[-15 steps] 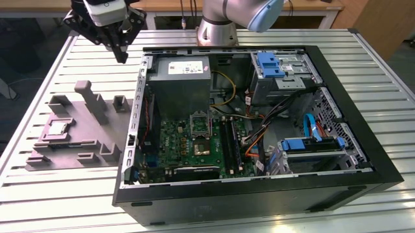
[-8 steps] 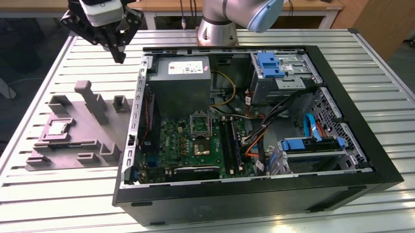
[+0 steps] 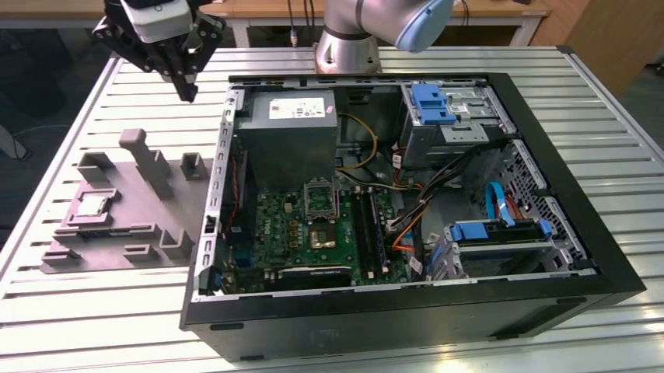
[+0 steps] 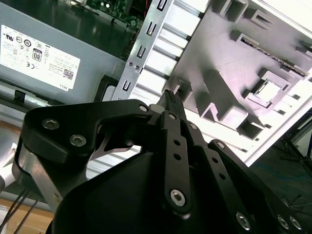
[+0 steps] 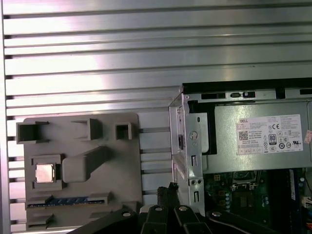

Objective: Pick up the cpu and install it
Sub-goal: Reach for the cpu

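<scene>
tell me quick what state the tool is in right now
tool: closed, holding nothing; cpu lies on the grey fixture, apart from it.

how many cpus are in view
1: the cpu lies in a square pocket of the grey fixture, on the exterior view's left of the computer case. Another could be hidden inside the case.

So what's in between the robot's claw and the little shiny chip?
In the exterior view, bare table slats, then the tall post of the grey fixture, lie between the gripper and the cpu.
</scene>
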`<state>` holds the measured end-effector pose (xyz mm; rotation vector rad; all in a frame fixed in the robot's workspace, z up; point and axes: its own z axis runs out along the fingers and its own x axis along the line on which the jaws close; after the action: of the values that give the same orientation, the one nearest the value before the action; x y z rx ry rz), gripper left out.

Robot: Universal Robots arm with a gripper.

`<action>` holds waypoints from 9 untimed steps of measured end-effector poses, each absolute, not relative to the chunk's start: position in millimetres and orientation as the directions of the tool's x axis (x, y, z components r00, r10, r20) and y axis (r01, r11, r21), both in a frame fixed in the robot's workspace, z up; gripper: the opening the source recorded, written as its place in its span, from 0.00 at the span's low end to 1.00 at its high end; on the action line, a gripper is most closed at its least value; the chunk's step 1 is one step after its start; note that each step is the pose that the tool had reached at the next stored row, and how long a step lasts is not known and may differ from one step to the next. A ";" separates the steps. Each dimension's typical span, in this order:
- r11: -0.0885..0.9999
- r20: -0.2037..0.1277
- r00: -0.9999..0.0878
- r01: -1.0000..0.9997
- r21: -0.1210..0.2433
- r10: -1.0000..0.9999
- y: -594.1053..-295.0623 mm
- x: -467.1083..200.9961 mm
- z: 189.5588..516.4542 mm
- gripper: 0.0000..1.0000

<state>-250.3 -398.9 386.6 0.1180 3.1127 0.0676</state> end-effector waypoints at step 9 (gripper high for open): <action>0.996 -0.024 -0.997 0.075 0.044 0.076 -398.9 -254.9 386.3 0.11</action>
<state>-254.9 -398.9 386.3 0.1180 3.1126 0.0676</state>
